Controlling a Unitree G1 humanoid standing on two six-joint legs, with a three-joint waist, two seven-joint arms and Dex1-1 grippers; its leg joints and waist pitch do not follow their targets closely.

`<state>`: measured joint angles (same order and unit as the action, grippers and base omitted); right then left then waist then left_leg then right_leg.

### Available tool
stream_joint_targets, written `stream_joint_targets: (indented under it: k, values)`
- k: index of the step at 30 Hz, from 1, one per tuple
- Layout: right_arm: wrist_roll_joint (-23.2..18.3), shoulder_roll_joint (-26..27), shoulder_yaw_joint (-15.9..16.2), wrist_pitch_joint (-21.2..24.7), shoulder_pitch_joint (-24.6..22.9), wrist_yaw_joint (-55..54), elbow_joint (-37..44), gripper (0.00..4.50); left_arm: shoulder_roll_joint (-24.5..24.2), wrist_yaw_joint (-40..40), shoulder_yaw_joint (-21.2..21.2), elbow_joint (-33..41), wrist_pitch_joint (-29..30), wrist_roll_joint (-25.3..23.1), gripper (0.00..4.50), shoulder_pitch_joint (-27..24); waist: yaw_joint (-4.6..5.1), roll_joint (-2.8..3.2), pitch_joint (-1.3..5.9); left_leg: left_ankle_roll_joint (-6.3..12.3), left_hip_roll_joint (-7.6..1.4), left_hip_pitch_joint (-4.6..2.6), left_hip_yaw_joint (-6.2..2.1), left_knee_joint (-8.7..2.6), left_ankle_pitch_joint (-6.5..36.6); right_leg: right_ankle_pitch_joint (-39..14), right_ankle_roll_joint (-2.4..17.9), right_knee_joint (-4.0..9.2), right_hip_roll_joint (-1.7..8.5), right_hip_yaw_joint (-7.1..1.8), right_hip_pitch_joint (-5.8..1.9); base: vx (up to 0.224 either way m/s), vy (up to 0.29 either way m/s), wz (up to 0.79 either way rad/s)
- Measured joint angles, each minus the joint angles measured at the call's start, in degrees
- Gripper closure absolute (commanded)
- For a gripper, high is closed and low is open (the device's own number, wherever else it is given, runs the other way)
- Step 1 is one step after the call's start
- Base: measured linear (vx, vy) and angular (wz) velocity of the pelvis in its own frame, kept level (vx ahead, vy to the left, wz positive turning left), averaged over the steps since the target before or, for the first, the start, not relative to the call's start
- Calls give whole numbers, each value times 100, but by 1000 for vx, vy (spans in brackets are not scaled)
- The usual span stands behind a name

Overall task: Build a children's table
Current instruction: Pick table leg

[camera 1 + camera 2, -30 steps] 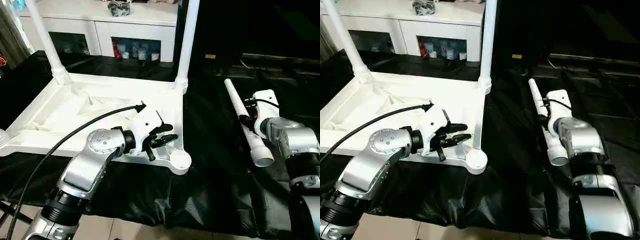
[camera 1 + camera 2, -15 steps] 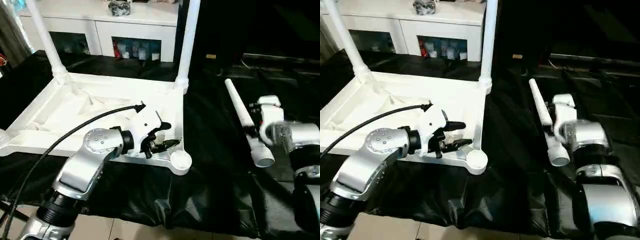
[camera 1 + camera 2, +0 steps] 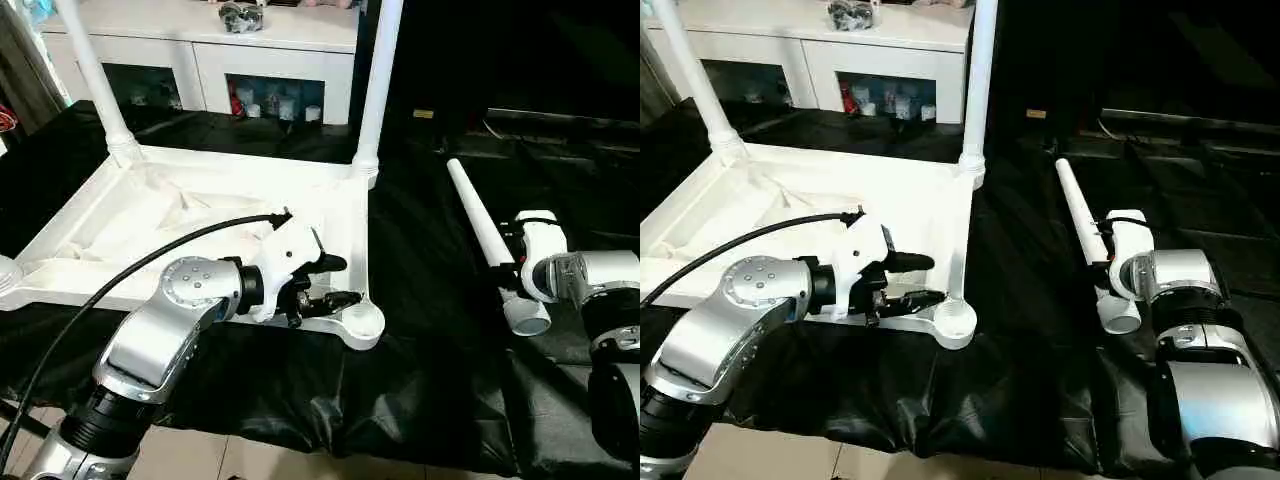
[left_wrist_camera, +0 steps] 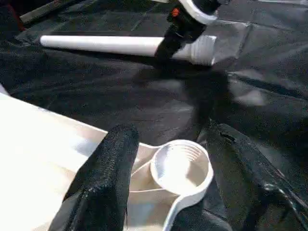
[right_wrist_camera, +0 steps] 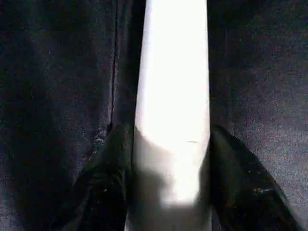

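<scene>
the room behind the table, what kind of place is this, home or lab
Probably a home-like room set up for robot trials: a white cabinet with glass doors holding small items stands behind, black sheeting covers the work surface, and pale floor tiles show below.

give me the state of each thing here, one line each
tabletop: upside down on the black cloth, ribbed underside up
two far legs: upright in the far corner sockets
near corner socket: empty
loose leg: lying flat on the cloth
left gripper: open, fingers either side of the near socket
right gripper: fingers astride the loose leg near its wide end
cabinet: doors closed
</scene>
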<state>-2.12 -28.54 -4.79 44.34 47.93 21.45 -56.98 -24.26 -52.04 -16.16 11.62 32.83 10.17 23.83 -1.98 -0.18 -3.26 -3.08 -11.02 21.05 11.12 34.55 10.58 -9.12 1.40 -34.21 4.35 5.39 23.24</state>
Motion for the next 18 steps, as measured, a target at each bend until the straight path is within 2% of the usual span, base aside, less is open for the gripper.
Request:
stream_joint_targets:
  k: [7, 11, 15, 18]
  values:
    - [-73, -25, -185, -33, 4, -131, -69, 265, -25, 50, 30, 0, 0, 35, 181, 4, -5, 0, 0, 0, 0, 0, 0, 3, 0, 0, 0, 0, 1, 0, -3, 0, 0, 0]
    - [-176, -43, -356, -211, -12, -169, -109, 265, -5, 93, 67, -9, -6, 42, 181, 41, -1, 3, -1, 0, 0, 1, 0, 3, 0, 0, 0, -1, 1, 0, -2, 0, 0, 0]
    - [-522, -24, -849, -867, -127, -93, -87, 265, 207, 252, 234, -85, -59, 158, 181, 116, -5, 11, -3, 0, 0, 4, 0, 3, 0, 1, 1, -2, 2, 0, 0, 0, 0, 0]
    - [-1107, 130, -1381, -1486, -172, 350, 321, 265, 633, 625, 574, -260, -80, 313, 181, 422, 13, 24, -5, 1, -1, 3, 2, 2, 0, 5, 7, -5, 2, 1, 3, 0, 0, 0]
